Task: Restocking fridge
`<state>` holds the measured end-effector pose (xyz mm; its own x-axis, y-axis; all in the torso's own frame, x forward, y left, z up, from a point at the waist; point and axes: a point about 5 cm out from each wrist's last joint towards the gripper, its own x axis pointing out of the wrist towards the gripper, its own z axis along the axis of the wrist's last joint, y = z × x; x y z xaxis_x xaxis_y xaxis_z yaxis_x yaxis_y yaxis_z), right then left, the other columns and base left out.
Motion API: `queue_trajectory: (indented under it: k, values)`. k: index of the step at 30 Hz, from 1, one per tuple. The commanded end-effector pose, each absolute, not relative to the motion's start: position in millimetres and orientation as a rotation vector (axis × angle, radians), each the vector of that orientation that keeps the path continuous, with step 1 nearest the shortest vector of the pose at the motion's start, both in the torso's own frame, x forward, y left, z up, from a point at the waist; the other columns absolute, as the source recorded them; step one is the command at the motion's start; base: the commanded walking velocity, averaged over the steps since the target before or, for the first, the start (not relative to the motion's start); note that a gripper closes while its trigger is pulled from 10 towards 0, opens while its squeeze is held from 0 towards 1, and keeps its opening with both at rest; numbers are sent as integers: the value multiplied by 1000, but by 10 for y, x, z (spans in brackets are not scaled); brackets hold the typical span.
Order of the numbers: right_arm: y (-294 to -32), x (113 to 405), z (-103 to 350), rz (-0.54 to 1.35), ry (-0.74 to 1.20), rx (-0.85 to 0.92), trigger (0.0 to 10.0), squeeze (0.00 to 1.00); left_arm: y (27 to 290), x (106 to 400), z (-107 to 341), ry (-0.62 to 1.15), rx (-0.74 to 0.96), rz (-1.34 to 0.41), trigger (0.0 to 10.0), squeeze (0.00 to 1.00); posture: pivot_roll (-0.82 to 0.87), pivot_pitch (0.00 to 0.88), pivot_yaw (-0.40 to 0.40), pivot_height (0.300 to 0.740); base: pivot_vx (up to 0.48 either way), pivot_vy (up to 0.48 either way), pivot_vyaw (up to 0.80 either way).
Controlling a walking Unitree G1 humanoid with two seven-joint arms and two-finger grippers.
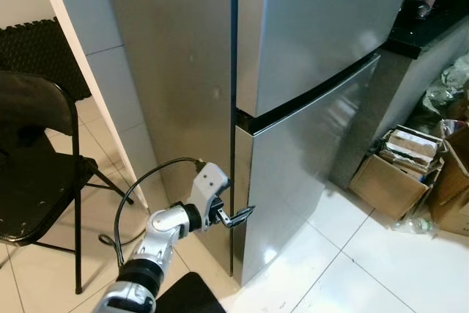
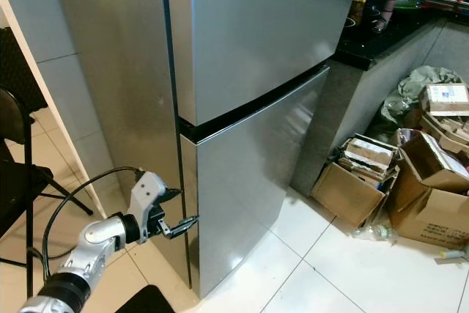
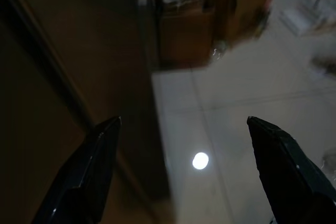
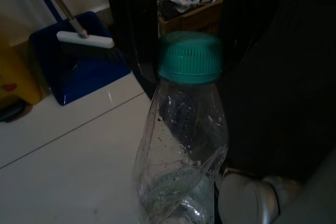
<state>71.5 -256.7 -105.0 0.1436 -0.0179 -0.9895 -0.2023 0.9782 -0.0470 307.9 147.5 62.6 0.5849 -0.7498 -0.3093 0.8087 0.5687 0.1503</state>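
Closed two-door steel fridge (image 1: 293,108), upper door above a dark seam, lower door below. Left gripper (image 1: 236,218) raised at the lower door's left edge, low down, fingers spread, tips just at the corner where front meets side; contact hard to tell. Black cable (image 1: 139,188) looping from the left wrist back over the silver arm. In the left wrist view, two dark fingers (image 3: 84,177) wide apart, the fridge's dim edge running between them beside pale floor with one bright reflected spot.

Clear plastic bottle (image 4: 184,145) with a green cap (image 4: 190,57) close up in the right wrist view, upright, droplets inside, dented near the base. Right gripper presumably around it, though grip cannot be told. Behind the bottle, a blue dustpan (image 4: 79,66) with a white-headed broom (image 4: 84,38) on pale tiles, and a yellow object at the edge.

Black folding chair (image 1: 37,174) on the tiles left of the fridge. Right of the fridge, a dark counter (image 2: 388,34) with cluttered items, and open cardboard boxes (image 2: 366,174) on the floor at its foot.
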Motion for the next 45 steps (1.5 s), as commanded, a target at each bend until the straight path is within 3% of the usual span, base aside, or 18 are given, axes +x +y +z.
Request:
queue_trajectory:
  k: [1, 20, 27, 33, 45]
  values:
    - [-2579, 714, -1046, 129, 1423, -185, 10000, 0, 1523, 3145, 675, 212, 327, -876, 10000, 0, -3, 0, -56, 740, 0, 0, 0]
    - [-2592, 790, -1029, 124, 1413, -188, 10000, 0, 1168, 3318, 857, 57, 185, -753, 10000, 0, -12, 0, -61, 740, 0, 0, 0]
    - [-2586, 797, -1029, 125, 1412, -186, 10000, 0, 1182, 3392, 947, 20, 201, -696, 10000, 0, -13, 0, -60, 740, 0, 0, 0]
    - [-2577, 780, -1035, 124, 1415, -186, 10000, 0, 1390, 3502, 1029, 13, 276, -541, 10000, 0, -13, 0, -55, 740, 0, 0, 0]
    - [-2573, 781, -1036, 123, 1413, -187, 10000, 0, 1495, 3615, 1231, -61, 256, -445, 10000, 0, -14, 0, -55, 740, 0, 0, 0]
